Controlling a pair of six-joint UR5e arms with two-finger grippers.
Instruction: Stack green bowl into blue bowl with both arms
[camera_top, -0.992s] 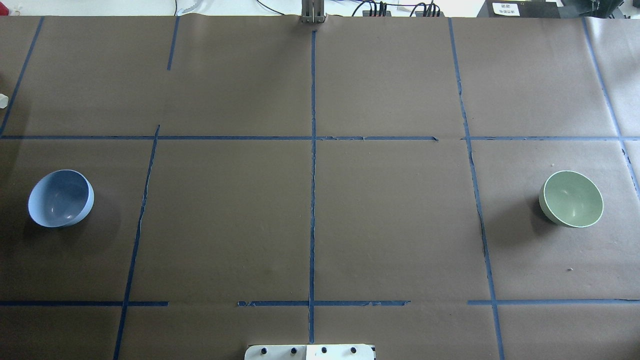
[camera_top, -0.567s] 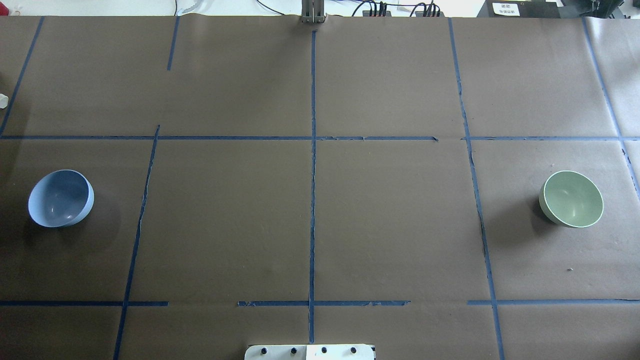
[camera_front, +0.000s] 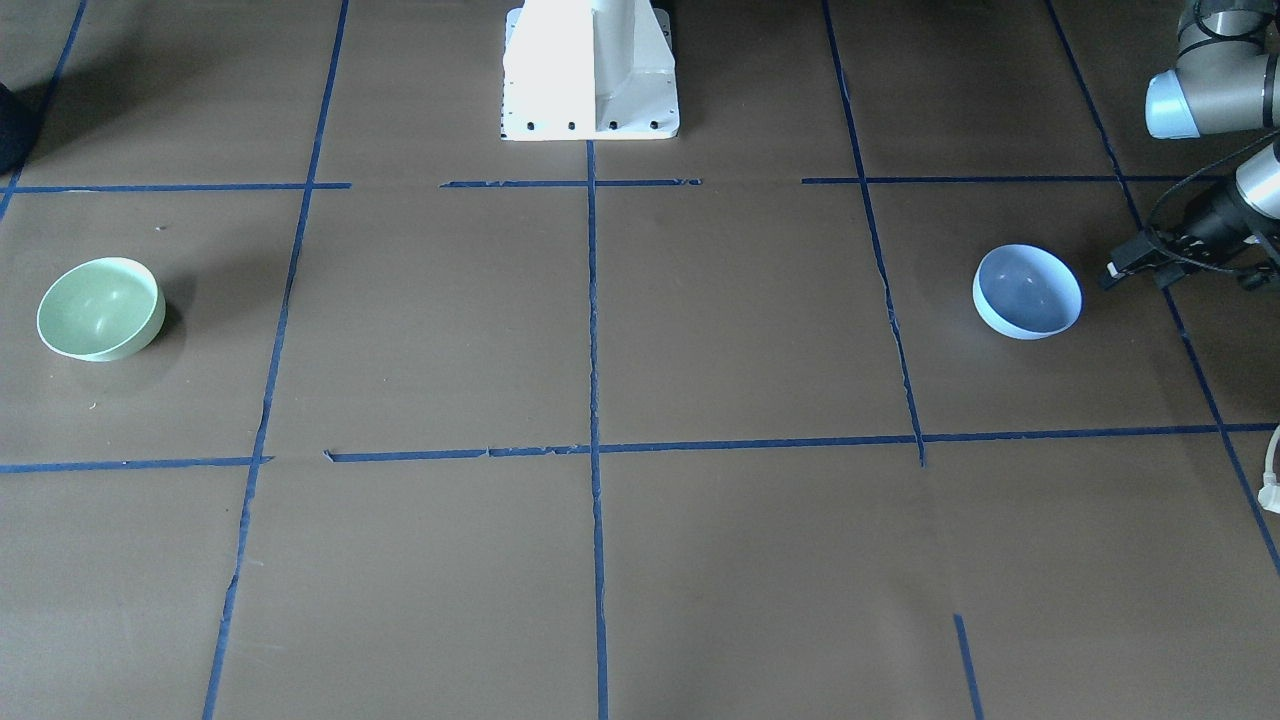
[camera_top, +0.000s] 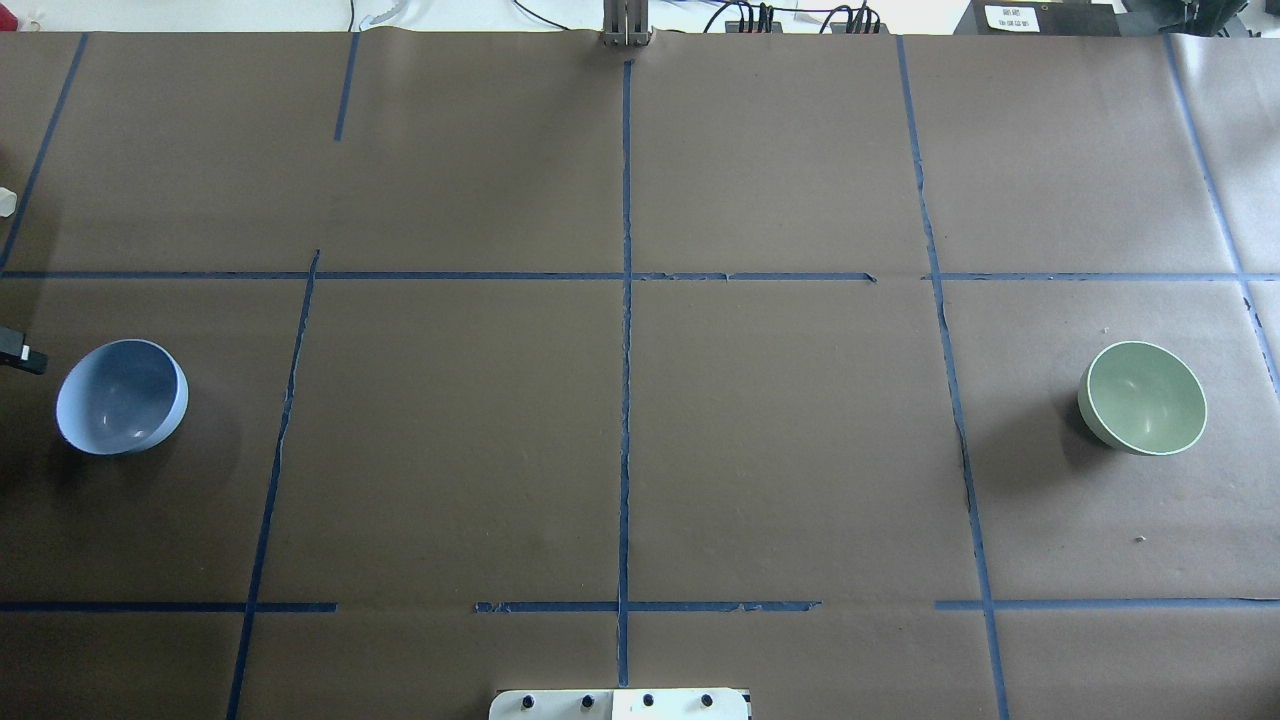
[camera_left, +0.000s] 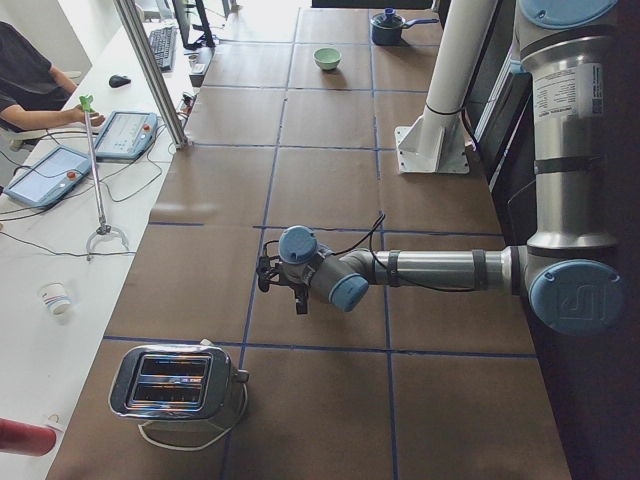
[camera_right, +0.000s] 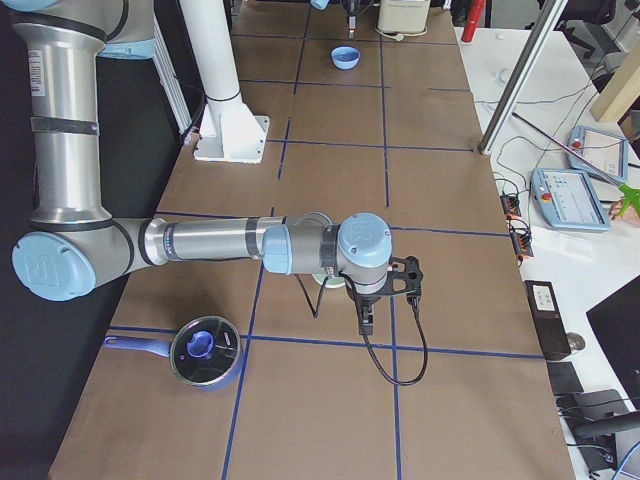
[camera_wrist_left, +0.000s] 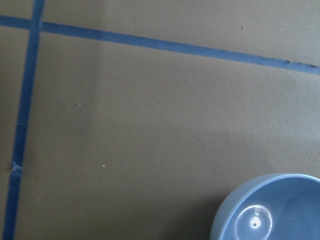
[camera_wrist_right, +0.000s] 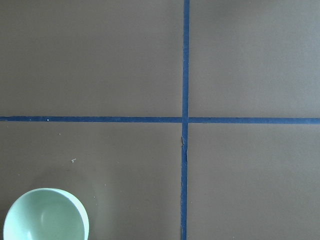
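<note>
- The green bowl (camera_top: 1142, 397) sits upright on the brown paper surface (camera_top: 780, 450) at the robot's far right, mouth up and with nothing in it.
- The blue bowl (camera_top: 122, 396) sits upright at the far left, also holding nothing. The two bowls are well apart, with the whole width of the blue tape lines (camera_top: 625, 400) between them.
- The left arm (camera_left: 430, 268) reaches out low over the surface. The left fingers (camera_front: 1122, 268) are near the outer side of the blue bowl (camera_front: 1027, 291) and apart from it.
- In the overhead view only one tip of the left fingers (camera_top: 22, 355) shows at the edge. The left view shows that they are spread.
- The left wrist view looks down on bare paper, with the blue bowl (camera_wrist_left: 270, 207) in its lower right corner.
- The right arm (camera_right: 210, 240) stretches over the green bowl and its wrist hides most of that bowl in the side view.
- The right fingers (camera_right: 365, 304) appear only in that side view, so their state cannot be told.
- The right wrist view shows the green bowl (camera_wrist_right: 45, 215) in its lower left corner, beside a tape crossing.
- A white pedestal (camera_front: 590, 70) stands at the middle of the robot's edge.
- A toaster (camera_left: 180, 385) stands past the left end and a lidded saucepan (camera_right: 205, 350) past the right end.
</note>
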